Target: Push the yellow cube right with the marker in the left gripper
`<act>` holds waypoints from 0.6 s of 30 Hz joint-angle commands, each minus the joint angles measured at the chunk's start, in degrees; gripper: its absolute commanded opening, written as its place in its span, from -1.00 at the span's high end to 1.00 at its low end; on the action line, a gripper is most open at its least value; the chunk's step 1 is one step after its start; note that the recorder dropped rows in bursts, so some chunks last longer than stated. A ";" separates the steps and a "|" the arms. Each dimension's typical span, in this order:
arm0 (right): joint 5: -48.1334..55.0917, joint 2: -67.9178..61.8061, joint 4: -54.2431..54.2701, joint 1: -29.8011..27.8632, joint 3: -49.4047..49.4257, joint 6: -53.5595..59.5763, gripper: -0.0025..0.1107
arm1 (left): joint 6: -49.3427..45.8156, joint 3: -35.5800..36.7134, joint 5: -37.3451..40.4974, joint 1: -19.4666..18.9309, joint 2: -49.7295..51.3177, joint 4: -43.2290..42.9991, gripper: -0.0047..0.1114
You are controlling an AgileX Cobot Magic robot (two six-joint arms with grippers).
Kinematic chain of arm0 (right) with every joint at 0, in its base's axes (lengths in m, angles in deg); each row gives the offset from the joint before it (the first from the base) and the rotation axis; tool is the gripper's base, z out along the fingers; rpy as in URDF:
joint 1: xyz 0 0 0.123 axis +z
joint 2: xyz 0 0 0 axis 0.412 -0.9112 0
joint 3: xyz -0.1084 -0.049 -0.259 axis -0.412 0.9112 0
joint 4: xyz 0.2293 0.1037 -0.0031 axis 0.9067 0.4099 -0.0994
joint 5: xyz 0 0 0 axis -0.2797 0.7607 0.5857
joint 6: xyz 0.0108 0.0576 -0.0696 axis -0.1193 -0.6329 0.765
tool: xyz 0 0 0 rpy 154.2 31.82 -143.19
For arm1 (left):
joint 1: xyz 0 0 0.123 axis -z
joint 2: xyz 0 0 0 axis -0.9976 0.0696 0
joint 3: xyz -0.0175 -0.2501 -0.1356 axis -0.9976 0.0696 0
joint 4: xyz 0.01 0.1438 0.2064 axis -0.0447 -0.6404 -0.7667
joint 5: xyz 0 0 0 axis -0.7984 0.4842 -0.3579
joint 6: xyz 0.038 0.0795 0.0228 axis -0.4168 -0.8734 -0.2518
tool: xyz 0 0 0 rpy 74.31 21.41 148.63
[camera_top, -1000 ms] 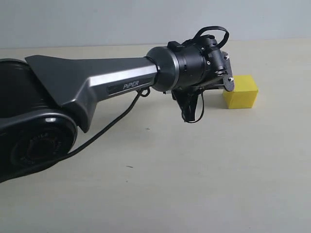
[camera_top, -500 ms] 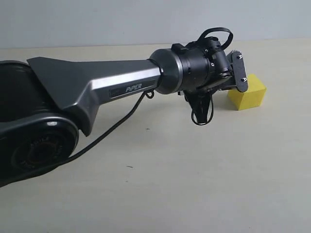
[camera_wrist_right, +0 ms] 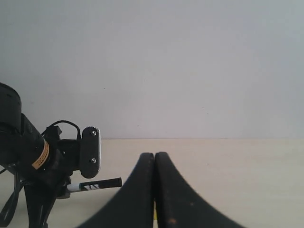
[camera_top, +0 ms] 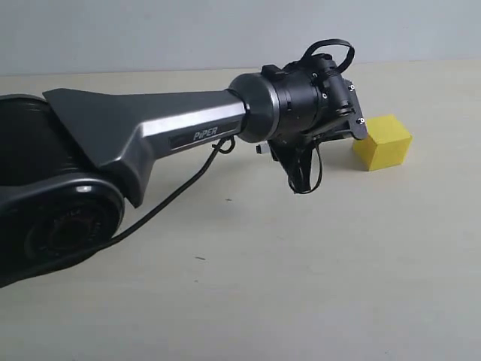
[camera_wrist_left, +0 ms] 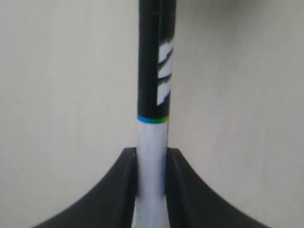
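Observation:
The yellow cube [camera_top: 382, 143] rests on the beige table at the right of the exterior view. My left gripper [camera_top: 353, 120] hovers just to its left, at the end of the grey "PIPER" arm. It is shut on the marker [camera_wrist_left: 152, 142], clamping the white barrel with the black cap pointing away from the jaws. From the right wrist view the marker [camera_wrist_right: 95, 184] lies level under the left gripper [camera_wrist_right: 90, 152]. The exterior view hides the marker's tip, so I cannot tell whether it touches the cube. My right gripper [camera_wrist_right: 154, 155] is shut and holds nothing; only a yellow sliver shows behind its fingers.
The left arm's thick grey link [camera_top: 150, 128] and base fill the left half of the exterior view, with a black cable [camera_top: 173, 199] drooping under it. The bare beige table [camera_top: 316, 286] spreads in front and to the cube's right. A grey wall [camera_top: 188, 30] stands behind.
The left gripper swept right, shifting the cube a little to the right, then drew back left. The cube has kept its place over the last half second.

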 commanded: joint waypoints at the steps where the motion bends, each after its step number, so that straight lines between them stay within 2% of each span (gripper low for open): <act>1: -0.28 0.39 -0.04 -0.30 0.30 0.19 0.96 | 0.69 -4.97 1.65 0.07 2.49 0.57 0.92; 5: -0.28 0.39 -0.04 -0.30 0.30 0.19 0.96 | -0.02 -7.95 3.12 0.05 4.73 0.98 0.92; 11: -0.23 0.39 -0.04 -0.30 0.30 0.19 0.96 | 1.91 -8.04 -4.80 0.71 4.84 1.22 0.92; 14: -0.23 0.39 -0.04 -0.30 0.30 0.19 0.96 | 1.91 -8.04 -4.80 0.71 4.84 1.22 0.92; 18: -0.23 0.39 -0.04 -0.30 0.30 0.19 0.96 | 1.91 -8.04 -0.66 0.71 4.84 0.48 0.92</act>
